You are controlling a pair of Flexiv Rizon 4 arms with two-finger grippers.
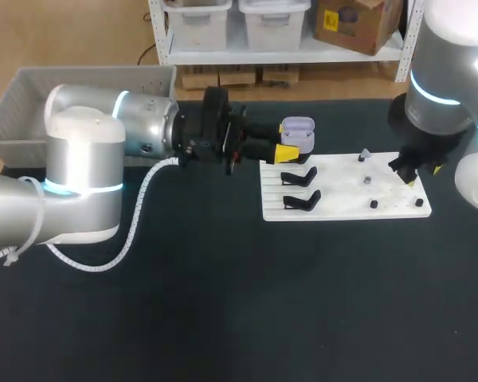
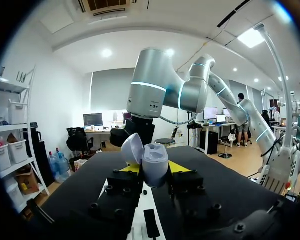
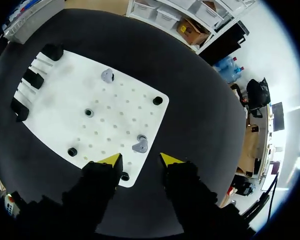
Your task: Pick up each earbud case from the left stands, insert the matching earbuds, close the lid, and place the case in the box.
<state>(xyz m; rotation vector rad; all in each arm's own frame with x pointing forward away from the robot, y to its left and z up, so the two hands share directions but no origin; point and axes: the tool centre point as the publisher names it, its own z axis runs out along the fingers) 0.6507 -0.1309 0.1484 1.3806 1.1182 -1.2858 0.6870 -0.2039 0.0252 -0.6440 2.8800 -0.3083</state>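
Box (image 1: 32, 99): far behind left jaws; final drop point.
Left gripper (image 2: 154, 168): jaws pinch case (image 1: 297, 130) from both sides, lid (image 2: 132, 148) open. Hold firm, cavity up.
Stands (image 1: 301, 177): just below left jaws.
Board (image 3: 55, 105): under right jaws.
Right gripper (image 3: 138, 160): jaws spread; earbud (image 3: 140, 145) just ahead, between tips.
Judged step: earbud pickup. Descend centred, close gently, avoid nudging earbud sideways.
Second earbud (image 3: 107, 75): well ahead.

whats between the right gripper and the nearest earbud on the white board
Only bare white board with small holes; the right wrist view shows the earbud just ahead of the open right gripper, nothing in between.
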